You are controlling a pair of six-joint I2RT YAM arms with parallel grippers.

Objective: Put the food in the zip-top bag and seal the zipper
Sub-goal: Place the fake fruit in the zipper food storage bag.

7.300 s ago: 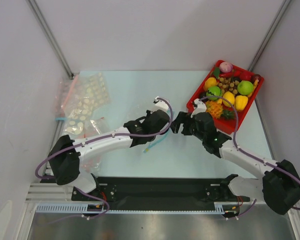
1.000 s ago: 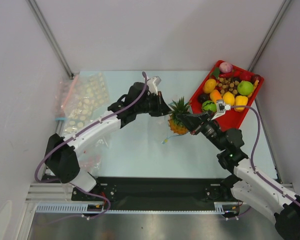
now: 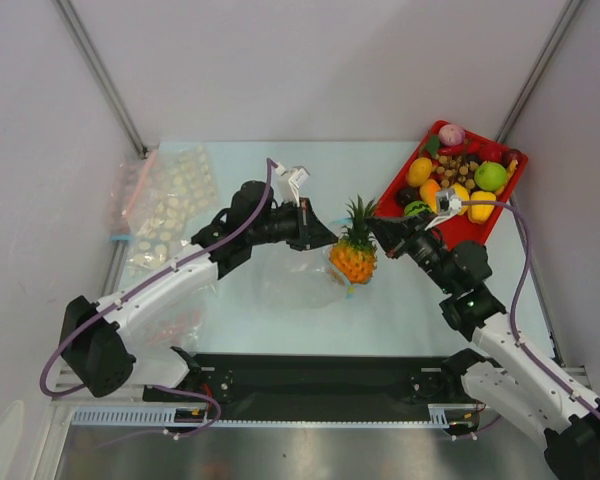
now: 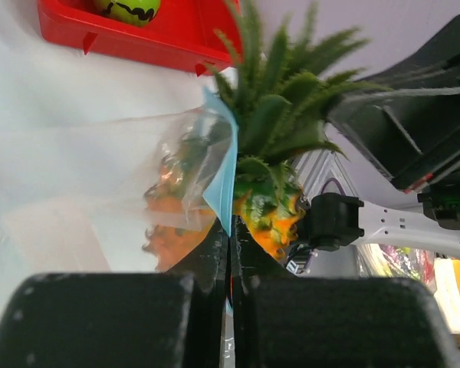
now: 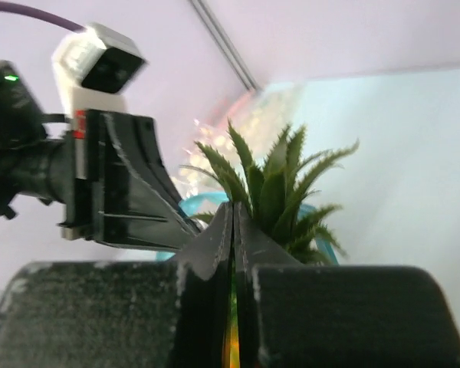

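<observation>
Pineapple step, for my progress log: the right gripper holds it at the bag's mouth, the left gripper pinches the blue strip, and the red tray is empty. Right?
No: the red tray is not empty; the top external view shows several toy fruits in it. The rest holds: the right gripper holds the pineapple at the mouth of the bag, the left gripper pinches the blue strip.
</observation>
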